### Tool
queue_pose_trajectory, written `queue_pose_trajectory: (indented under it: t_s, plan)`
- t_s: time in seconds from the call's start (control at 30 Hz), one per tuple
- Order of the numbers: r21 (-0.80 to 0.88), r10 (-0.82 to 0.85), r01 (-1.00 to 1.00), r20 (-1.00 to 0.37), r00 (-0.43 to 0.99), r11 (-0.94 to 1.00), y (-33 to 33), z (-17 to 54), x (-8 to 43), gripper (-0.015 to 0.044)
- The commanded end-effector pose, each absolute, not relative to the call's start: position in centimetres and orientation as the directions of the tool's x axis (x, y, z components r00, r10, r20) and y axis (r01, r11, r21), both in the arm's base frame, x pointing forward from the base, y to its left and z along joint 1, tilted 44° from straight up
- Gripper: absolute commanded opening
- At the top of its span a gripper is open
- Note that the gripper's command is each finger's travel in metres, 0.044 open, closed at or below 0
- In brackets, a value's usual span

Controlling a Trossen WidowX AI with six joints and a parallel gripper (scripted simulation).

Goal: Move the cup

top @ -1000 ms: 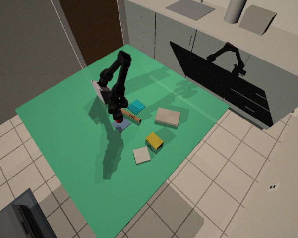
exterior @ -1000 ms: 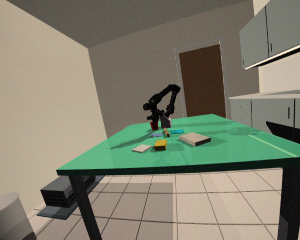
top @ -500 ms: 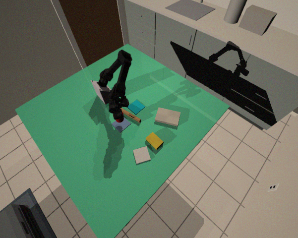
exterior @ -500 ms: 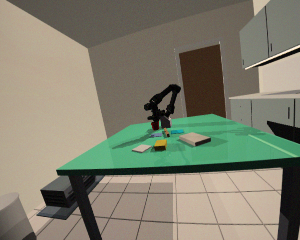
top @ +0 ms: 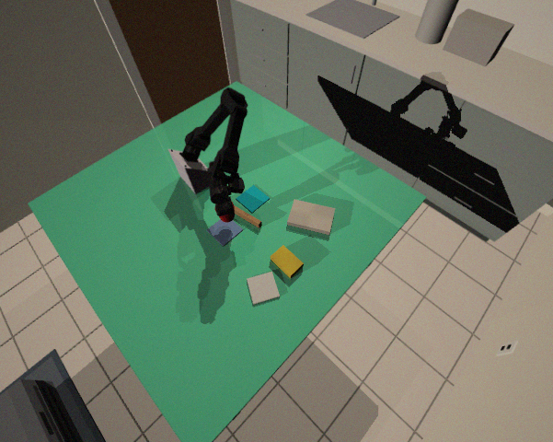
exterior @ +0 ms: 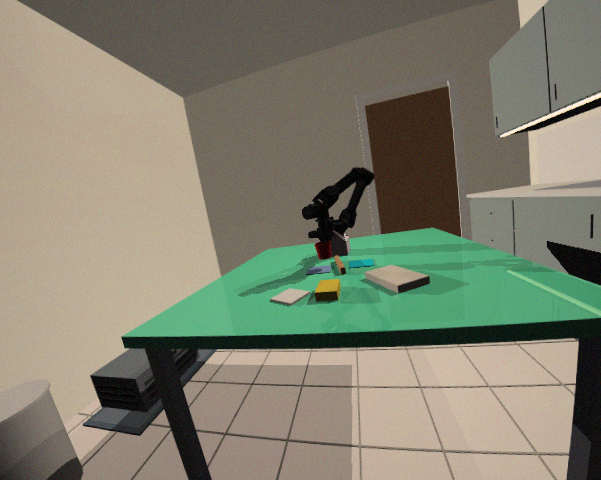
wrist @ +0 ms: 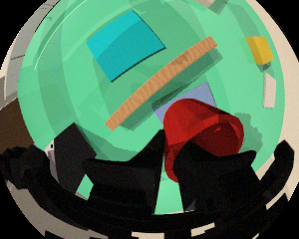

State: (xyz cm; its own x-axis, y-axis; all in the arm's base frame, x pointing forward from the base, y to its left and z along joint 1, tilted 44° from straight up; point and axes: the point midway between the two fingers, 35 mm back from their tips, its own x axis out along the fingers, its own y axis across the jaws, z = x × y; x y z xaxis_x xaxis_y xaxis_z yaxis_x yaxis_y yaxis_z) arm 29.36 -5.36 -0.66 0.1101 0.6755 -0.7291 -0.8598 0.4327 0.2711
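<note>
The black arm folds steeply down, its end effector [wrist: 168, 159] clamped on the red plastic cup [wrist: 203, 131]. The cup hangs above the flat grey-blue square pad [top: 225, 231]. Marbles inside are hidden.

The cup [top: 225, 216] is red and tapered, clamped between the gripper's fingers and held clear of the table, above the slate-blue pad [top: 224, 231], which carries its dark shadow. In the exterior view the cup [exterior: 322, 250] looks roughly upright; its marbles cannot be made out. The teal pad [top: 252, 197] lies flat at about one o'clock from the blue pad, a wooden bar between them.
</note>
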Motion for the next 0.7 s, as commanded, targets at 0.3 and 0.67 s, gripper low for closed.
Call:
queue_pose_trajectory:
  t_s: [0.3, 0.67]
  plan:
    - [0.265, 0.675, -0.861, -0.729, 0.115, 0.434, -3.4, 1.3, 29.0, 0.0000]
    - [0.266, 0.676, -0.861, -0.728, 0.115, 0.433, -1.8, 2.7, 28.6, 0.0000]
